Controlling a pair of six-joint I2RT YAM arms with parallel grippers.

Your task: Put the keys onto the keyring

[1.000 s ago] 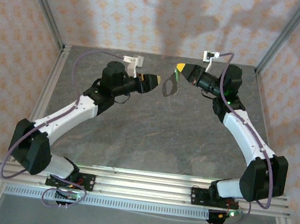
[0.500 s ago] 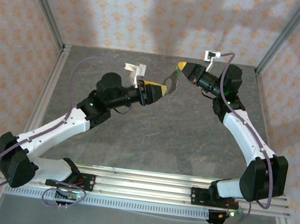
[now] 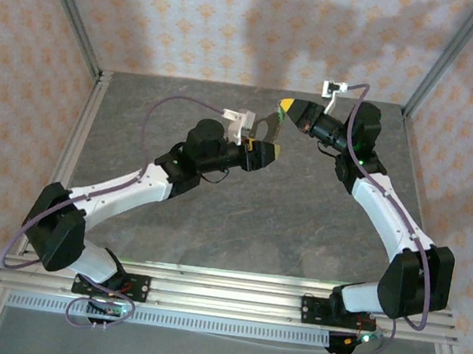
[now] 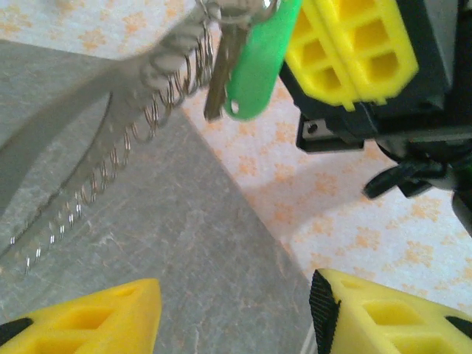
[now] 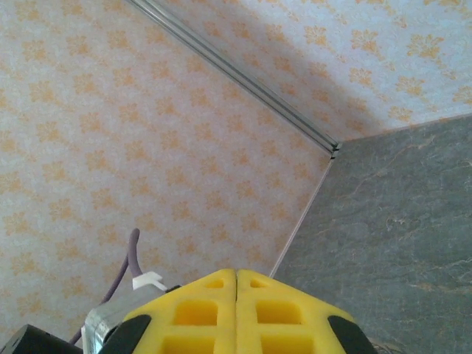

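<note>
My right gripper point(image 3: 287, 107) hangs above the back of the table, shut on the top of the keyring point(image 3: 265, 128); its yellow fingers point(image 5: 236, 274) are pressed together. The keyring is a thin loop with a coiled, bumpy edge point(image 4: 158, 77), and it dangles down and to the left. The key point(image 4: 254, 66), with a green plastic head and a short metal blade, hangs at the loop's top beside the right gripper's fingers point(image 4: 346, 51). My left gripper point(image 3: 270, 153) sits just below and in front of the loop, open point(image 4: 232, 310), with nothing between its fingers.
The grey stone-look table point(image 3: 240, 212) lies under both arms. Patterned walls point(image 3: 240, 20) with aluminium posts point(image 3: 66, 11) close the back and sides. A metal rail point(image 3: 222, 284) carrying the arm bases runs along the near edge.
My left arm has swung right and stretched out, bringing its gripper from left of the keyring to just under it. The right arm and the hanging keyring have stayed put.
</note>
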